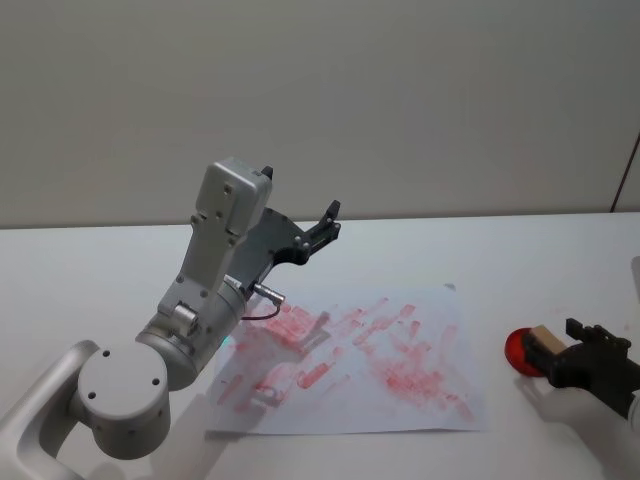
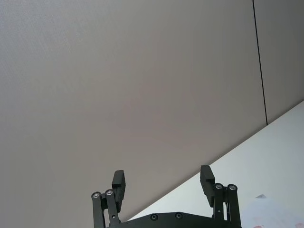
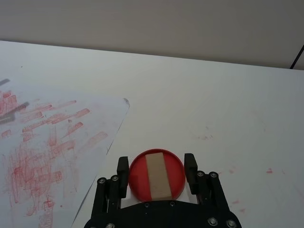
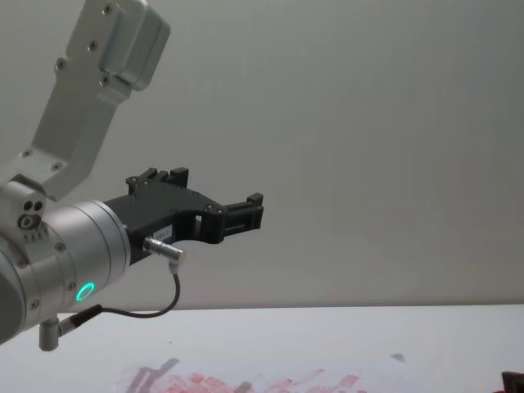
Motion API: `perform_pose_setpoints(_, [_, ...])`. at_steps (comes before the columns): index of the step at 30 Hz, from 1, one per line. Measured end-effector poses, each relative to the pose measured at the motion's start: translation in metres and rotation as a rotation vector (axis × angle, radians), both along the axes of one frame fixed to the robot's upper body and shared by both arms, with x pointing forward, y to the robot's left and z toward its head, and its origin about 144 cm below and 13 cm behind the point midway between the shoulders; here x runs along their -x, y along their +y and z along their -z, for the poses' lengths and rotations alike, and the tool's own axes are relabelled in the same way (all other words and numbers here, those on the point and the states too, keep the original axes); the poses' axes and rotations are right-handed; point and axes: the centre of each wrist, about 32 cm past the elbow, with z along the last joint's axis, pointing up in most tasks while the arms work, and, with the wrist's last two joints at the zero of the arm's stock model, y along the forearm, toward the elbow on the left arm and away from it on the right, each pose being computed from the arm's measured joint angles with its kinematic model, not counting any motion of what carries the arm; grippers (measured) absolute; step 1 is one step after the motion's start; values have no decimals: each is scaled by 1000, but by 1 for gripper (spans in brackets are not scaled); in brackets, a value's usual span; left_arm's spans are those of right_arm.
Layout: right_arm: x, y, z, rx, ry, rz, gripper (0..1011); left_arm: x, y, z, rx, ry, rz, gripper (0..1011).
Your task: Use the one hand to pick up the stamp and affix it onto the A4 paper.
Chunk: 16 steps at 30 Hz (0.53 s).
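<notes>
Over on the left, the left gripper (image 1: 328, 218) is parked high above the table (image 1: 90, 270), pointing at the wall, its prongs spread wide with nothing between them. Below and to its right lies the A4 paper (image 1: 420, 400), flat on the table and already crowded with red-pink marks. Further right, just off the sheet's edge, sits a round red ink pad (image 3: 156, 175) with the stamp (image 3: 157, 175) standing on it, and the right gripper (image 3: 156, 171) hangs low around them, its two prongs spread and flanking the pad on either side; I cannot tell whether they touch its rim, and nothing is held yet. The risk I see: the prongs straddle the whole pad rather than the narrow wooden block alone, so closing from here might clamp the pad's rim, or drag pad and stamp together. A grip taken too low could also foul the ink surface, and a tilted lift would likely give a smeared print. Count: one stamp, one ink pad, one sheet, two grippers.
</notes>
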Motion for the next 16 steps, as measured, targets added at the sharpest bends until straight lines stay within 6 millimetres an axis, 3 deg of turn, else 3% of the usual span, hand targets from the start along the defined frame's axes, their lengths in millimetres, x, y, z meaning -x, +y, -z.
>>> perform_pose_setpoints(11, [-1,0,0,1,6,-2,973,0,0,0,0,0,0,1001])
perform_pose_setpoints(16, [-1,0,0,1,7,-3,1001,0,0,0,0,0,0,1001])
